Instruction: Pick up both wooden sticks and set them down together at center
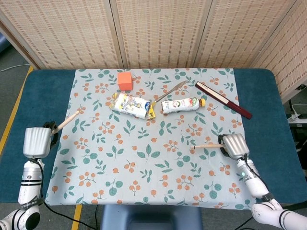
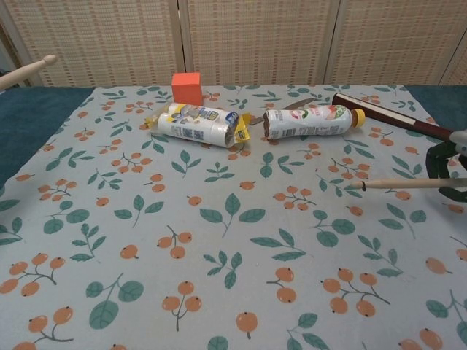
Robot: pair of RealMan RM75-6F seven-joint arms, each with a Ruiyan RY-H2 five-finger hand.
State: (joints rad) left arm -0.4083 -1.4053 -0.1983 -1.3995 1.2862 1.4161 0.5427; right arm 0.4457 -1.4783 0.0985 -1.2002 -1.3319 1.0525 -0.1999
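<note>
My left hand [image 1: 38, 142] grips one wooden stick [image 1: 68, 120] at the table's left side; the stick points up and to the right, its rounded tip [image 2: 45, 60] showing at the chest view's left edge. At the right side my right hand [image 1: 234, 145] holds the other wooden stick [image 1: 208, 145], which points left, lifted off the cloth. In the chest view this stick [image 2: 401, 183] hangs level above the cloth, and the right hand [image 2: 454, 168] shows only at the frame's edge.
On the floral cloth [image 1: 153, 158] at the back lie an orange block [image 1: 125, 80], a white and yellow plastic-wrapped pack, a knife [image 1: 171, 90], a white bottle [image 1: 181, 104] and a dark red flat case [image 1: 223, 99]. Teal table [image 1: 268, 110] borders the cloth.
</note>
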